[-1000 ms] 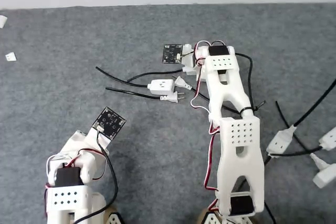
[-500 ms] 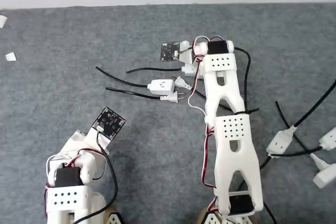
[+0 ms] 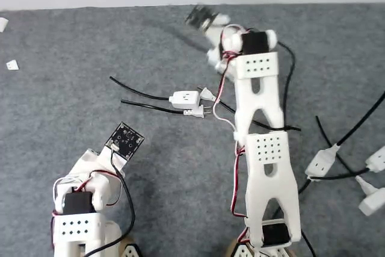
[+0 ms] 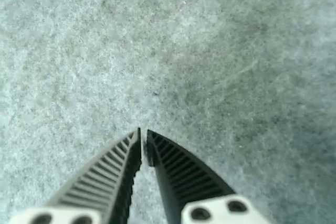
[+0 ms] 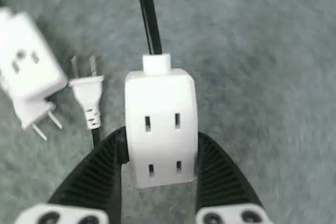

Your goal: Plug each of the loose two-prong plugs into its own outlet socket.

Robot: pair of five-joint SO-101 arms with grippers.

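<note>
The right jaws are clenched across the two long flat sides of a white plastic two-socket outlet block (image 5: 161, 124). It is held at about 12 o'clock on the grey felt-covered desk (image 3: 72, 88) and apparently lifted clear of it. Its black cord (image 5: 147, 14) leaves from the far end.

The left jaws are pinched together on nothing, over bare desk at 7 o'clock.

**Handling:** The block looks light and rigid, with smooth sides that could slip. The cord is probably stiff enough to tug or twist the block, so a grip low on the flat sides, as now, seems sound. The loose white two-prong plug (image 5: 86, 93) lying just beside it is small and light, and its thin metal prongs could bend. It is best taken by the moulded body behind the prongs, not by the cord.

**Receptacles:** There are no containers as such, so the sockets stand in for them.
- Both sockets of the held block are empty.
- A second white outlet block (image 3: 184, 97) lies near the desk's centre, with the loose plug at its 3 o'clock.
- Another small white plug (image 3: 195, 112) lies at its 5 o'clock, close against it but not seated in it.
- More white outlet blocks (image 3: 319, 162) lie at 4 o'clock near the edge. I cannot tell whether their sockets are filled.
</note>
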